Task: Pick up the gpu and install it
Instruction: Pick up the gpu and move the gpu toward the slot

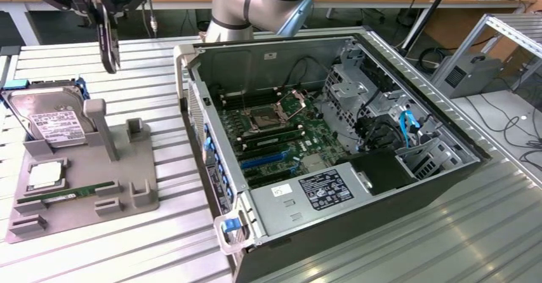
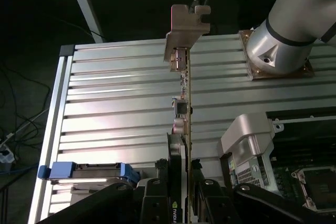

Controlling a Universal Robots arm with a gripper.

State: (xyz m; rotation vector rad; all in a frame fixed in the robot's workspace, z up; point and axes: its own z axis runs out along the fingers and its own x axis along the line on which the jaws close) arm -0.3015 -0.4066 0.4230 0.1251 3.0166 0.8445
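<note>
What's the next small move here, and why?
Probably travel toward the exterior view's right: the gripper, shut on the gpu, holds it above the slatted table, well apart from the open computer case whose motherboard slots it must reach.

The table (image 1: pixel 474 232) is ribbed aluminium with a brushed, reflective finish. The parts holder (image 1: pixel 144 162), at the exterior view's left, is matt grey plastic. The gpu (image 2: pixel 184 106) carries a bare, satin metal bracket. The computer case (image 1: pixel 254 67) is dull grey sheet metal.
</note>
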